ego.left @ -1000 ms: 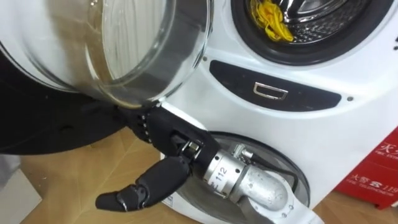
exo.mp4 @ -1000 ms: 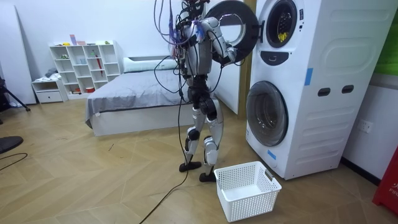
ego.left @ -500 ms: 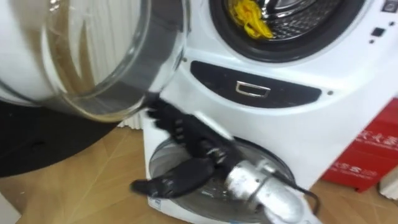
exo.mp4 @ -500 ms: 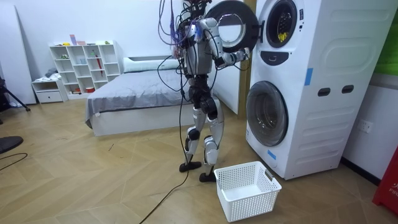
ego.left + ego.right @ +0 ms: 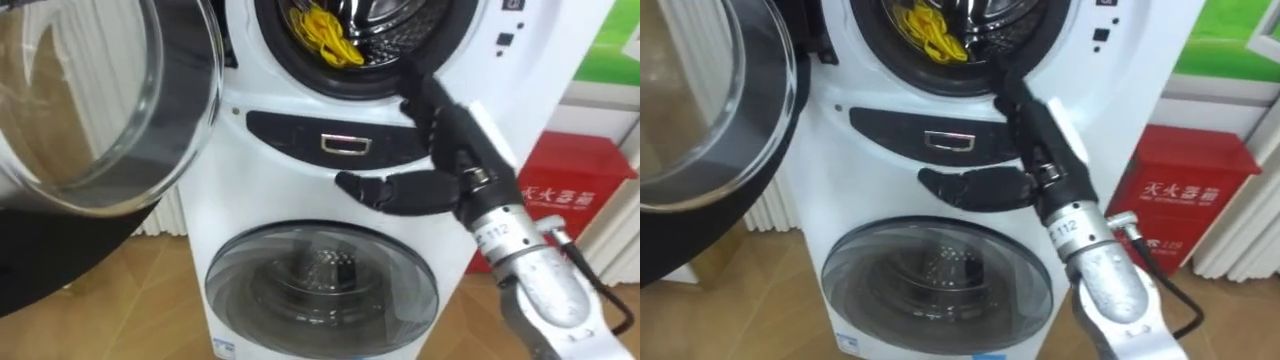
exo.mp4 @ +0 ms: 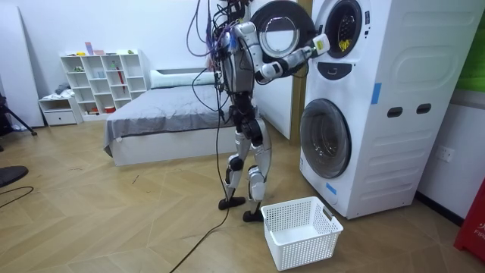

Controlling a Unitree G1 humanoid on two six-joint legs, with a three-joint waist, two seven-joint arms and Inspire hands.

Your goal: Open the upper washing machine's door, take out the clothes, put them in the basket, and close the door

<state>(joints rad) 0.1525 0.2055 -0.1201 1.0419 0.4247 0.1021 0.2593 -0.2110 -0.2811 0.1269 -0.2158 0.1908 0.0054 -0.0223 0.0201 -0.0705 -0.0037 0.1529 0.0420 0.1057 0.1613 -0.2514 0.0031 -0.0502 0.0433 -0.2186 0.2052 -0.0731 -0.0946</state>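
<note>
Your right hand (image 5: 452, 145) up at upper drum (image 5: 405, 22) mouth, fingers straight, thumb spread, holding nothing. Yellow cloth (image 5: 322, 30) inside drum.

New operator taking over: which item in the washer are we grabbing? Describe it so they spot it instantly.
Find the tall white stacked washing machine and its upper drum, whose round door is swung open. Inside, low on the steel drum's left, lies a crumpled yellow cloth. It is the one bright yellow thing among white, black and bare metal.
</note>
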